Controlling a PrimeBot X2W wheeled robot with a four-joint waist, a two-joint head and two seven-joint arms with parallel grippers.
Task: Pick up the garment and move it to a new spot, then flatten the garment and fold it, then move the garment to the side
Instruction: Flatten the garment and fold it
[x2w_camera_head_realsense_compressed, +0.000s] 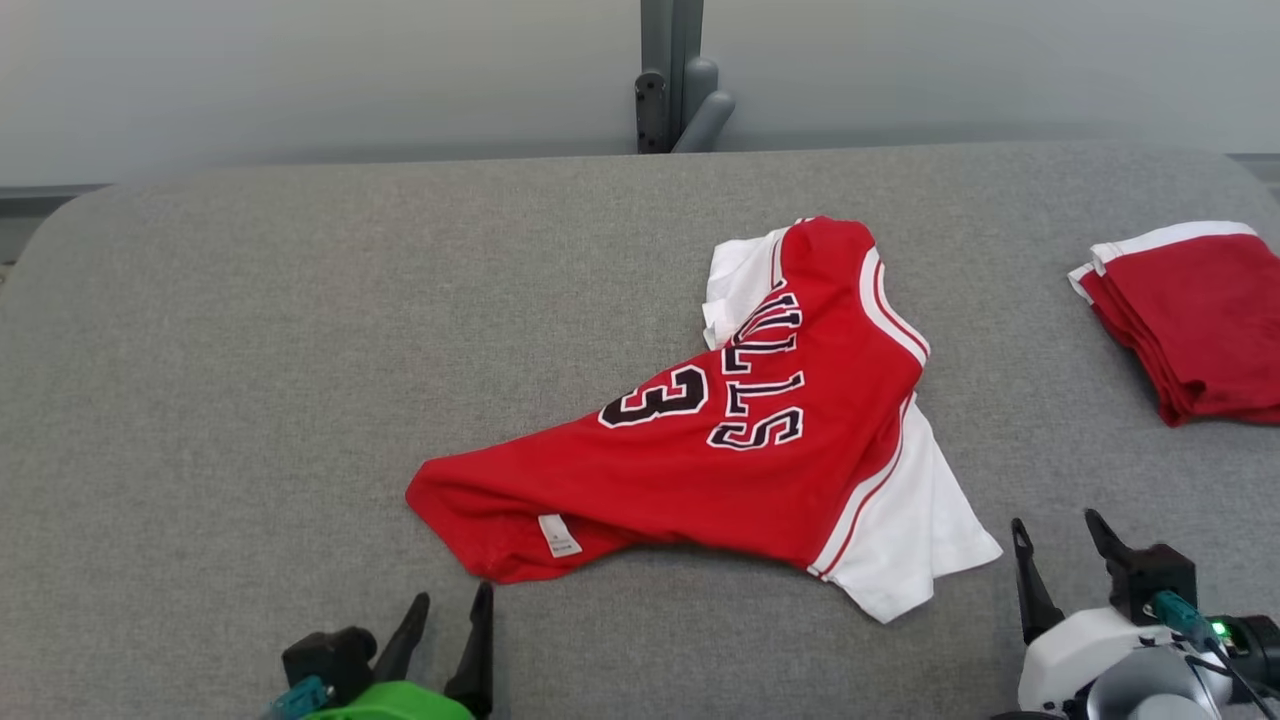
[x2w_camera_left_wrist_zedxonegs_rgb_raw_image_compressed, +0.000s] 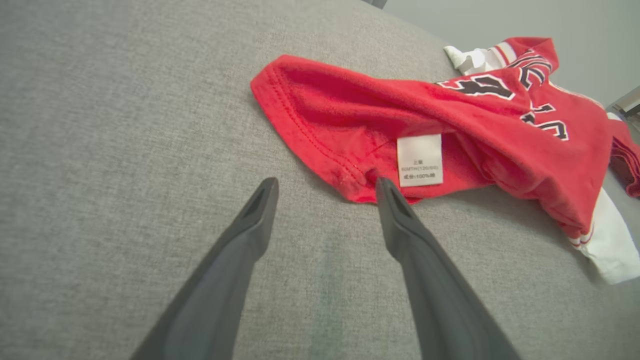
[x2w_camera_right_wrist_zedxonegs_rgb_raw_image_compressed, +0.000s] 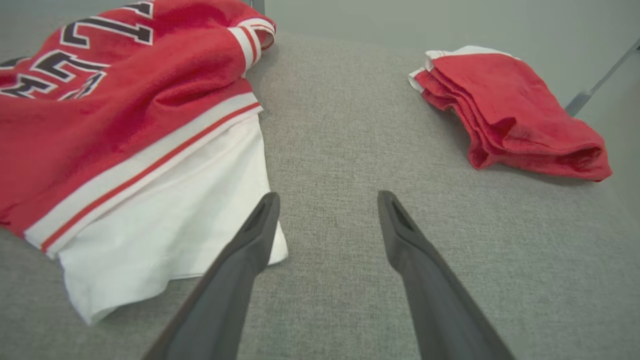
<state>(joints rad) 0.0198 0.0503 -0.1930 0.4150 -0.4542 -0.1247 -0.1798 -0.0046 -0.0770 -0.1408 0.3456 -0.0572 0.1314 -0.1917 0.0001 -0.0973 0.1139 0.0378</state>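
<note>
Near edge of the bench (x2w_camera_head_realsense_compressed: 200, 400): your left end effector (x2w_camera_head_realsense_compressed: 455, 592) has its fingers spread and holds nothing. Its tips sit just short of the red hem of the garment (x2w_camera_head_realsense_compressed: 760, 450), by the white label (x2w_camera_head_realsense_compressed: 559, 536); contact cannot be told. Toward the near right corner, your right end effector (x2w_camera_head_realsense_compressed: 1055, 520) is likewise spread and holds nothing, just beside the garment's white sleeve. Mid-bench, right of centre: the garment lies rumpled, black lettering and a "3" facing up. At the right edge, well apart: a folded red cloth (x2w_camera_head_realsense_compressed: 1190, 320). Beyond the far edge: a grey post (x2w_camera_head_realsense_compressed: 672, 80).
</note>
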